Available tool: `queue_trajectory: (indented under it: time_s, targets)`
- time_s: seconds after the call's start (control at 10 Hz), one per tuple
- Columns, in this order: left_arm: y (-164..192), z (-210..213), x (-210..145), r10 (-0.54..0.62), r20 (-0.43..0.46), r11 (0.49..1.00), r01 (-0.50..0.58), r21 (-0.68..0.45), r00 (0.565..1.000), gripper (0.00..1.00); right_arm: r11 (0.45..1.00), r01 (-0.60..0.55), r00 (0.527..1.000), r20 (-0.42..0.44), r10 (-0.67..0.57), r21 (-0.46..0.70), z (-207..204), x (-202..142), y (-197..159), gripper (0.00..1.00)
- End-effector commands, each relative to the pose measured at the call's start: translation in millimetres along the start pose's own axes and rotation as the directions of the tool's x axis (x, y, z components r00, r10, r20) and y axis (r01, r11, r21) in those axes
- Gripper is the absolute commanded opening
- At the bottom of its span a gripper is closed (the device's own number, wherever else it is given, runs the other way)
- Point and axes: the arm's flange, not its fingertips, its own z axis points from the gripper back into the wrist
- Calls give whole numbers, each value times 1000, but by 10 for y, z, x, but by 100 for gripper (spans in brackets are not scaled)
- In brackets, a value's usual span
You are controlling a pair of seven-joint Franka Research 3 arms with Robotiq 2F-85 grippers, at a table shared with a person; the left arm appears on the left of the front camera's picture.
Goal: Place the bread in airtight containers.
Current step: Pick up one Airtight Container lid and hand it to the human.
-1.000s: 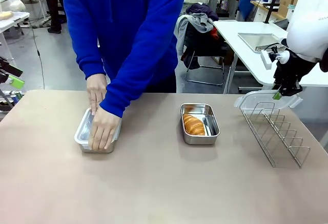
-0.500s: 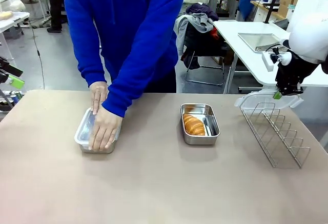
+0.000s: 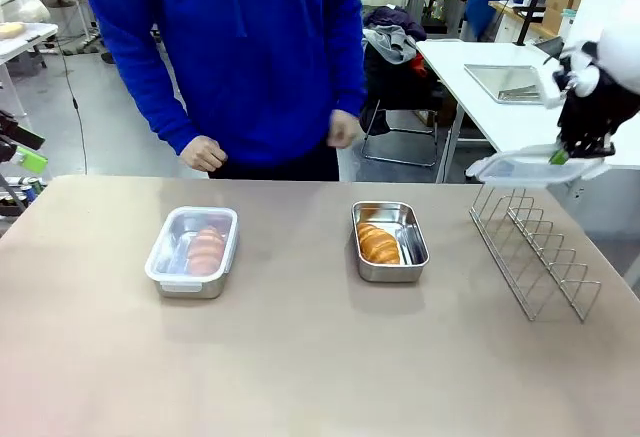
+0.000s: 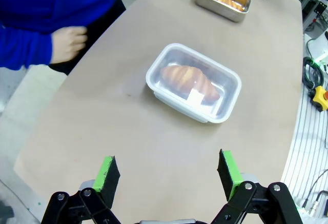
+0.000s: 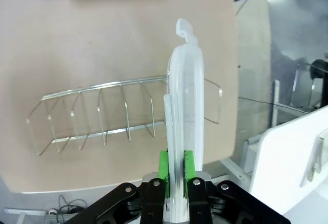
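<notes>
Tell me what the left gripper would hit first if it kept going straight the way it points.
Judging from its wrist view, the open left gripper aims down at bare table just short of the lidded tin. It would probably meet the table first, though depth is hard to judge.

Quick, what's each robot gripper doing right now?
Left gripper: open, holding nothing.
Right gripper: closed on the clear lid, above the wire rack.

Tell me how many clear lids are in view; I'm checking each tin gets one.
2. One lid is clipped on the left tin over a roll. The other lid is held by the right gripper above the wire rack.
</notes>
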Motion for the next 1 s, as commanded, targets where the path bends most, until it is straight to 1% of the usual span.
queue_trajectory:
  time_s: [0.0,0.1,0.2,0.3,0.4,0.5,0.6,0.7,0.9]
  targets:
    - [-6,18,-1,-21,8,1000,21,-9,1000,100,999,22,999,24,-21,-43,604,168,142,0]
    - [-6,18,-1,-21,8,1000,21,-9,1000,100,999,16,999,38,-14,-48,823,227,204,0]
    - [-6,18,-1,-21,8,1000,21,-9,1000,100,993,-79,994,71,85,-84,1079,347,318,0]
    - [-6,18,-1,-21,8,1000,21,-9,1000,100,971,-163,981,78,179,-176,1215,428,427,0]
    - [-6,18,-1,-21,8,1000,21,-9,1000,100,930,-261,952,90,293,-258,1366,543,562,0]
    - [-6,18,-1,-21,8,1000,21,-9,1000,100,873,-350,913,85,399,-339,1456,657,689,0]
    - [-6,18,-1,-21,8,1000,21,-9,1000,100,811,-437,859,86,504,-388,1468,780,696,0]
    - [-6,18,-1,-21,8,1000,21,-9,1000,100,765,-515,809,75,583,-388,1378,887,662,0]
    - [-6,18,-1,-21,8,1000,21,-9,1000,100,736,-576,757,108,644,-356,1131,1080,479,0]
